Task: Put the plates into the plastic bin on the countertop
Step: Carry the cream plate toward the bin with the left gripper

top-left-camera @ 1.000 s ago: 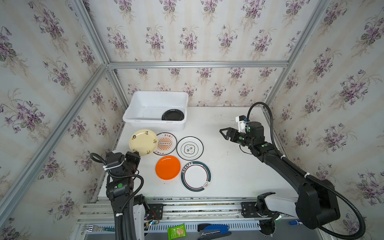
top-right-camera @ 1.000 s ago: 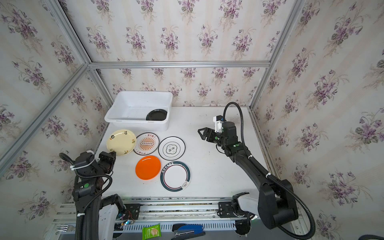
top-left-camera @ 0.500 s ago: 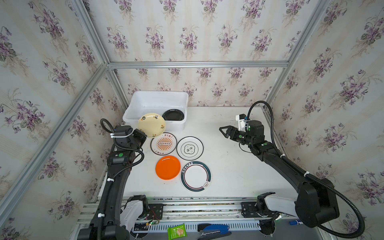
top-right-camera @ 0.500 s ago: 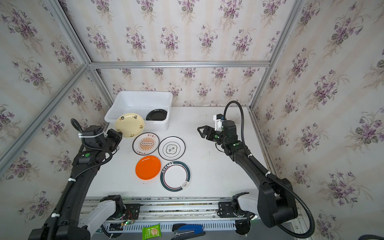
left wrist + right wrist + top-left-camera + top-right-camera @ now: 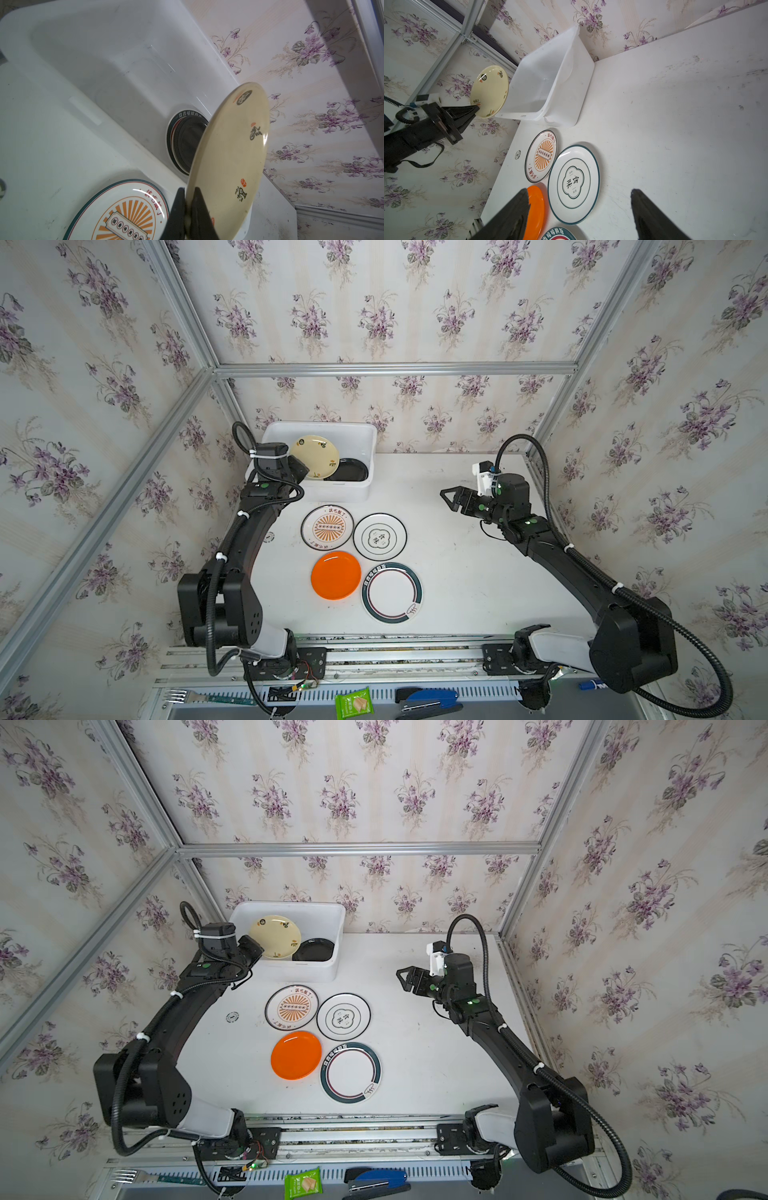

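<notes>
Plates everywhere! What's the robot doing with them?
The left gripper is pinching a cream plate by its rim and holding it tilted over the white bin, where a black plate already lies. The right gripper hangs open above the table, holding nothing. Four more plates wait on the table: a sunburst plate, an emblem plate, an orange plate and a teal-ringed plate.
</notes>
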`<state>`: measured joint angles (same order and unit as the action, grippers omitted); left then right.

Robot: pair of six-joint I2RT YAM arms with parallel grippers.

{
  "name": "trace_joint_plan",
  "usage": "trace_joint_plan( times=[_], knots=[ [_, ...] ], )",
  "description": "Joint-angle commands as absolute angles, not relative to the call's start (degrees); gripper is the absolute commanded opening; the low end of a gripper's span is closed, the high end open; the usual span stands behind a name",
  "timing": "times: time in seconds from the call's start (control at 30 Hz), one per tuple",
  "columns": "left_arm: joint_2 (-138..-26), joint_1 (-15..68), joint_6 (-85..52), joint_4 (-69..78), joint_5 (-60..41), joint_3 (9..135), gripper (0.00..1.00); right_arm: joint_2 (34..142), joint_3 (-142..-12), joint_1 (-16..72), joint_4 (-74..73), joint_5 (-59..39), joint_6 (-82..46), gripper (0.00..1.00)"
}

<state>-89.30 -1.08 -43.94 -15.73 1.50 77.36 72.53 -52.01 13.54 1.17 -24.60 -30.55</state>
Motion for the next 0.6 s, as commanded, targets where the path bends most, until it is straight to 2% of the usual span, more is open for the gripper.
trace_joint_plan(
  times=[0.0, 0.2, 0.57],
  knots=[
    [-94.15, -0.39, -38.00, -16.16, 2.89, 83.64, 0.00, 72.71, -52.46, 13.54, 1.71, -23.69, -30.03, 0.79],
    [-106.25, 0.99, -29.99, -27.08, 2.87, 99.86, 0.00, 72.18, -51.95, 13.58, 3.51, -22.26, -30.49, 0.78],
    [-116.66, 3.33, -24.18, -33.16, 0.44, 107.82, 0.00, 72.16, -51.59, 13.62, 4.47, -20.55, -30.50, 0.78]
  ],
)
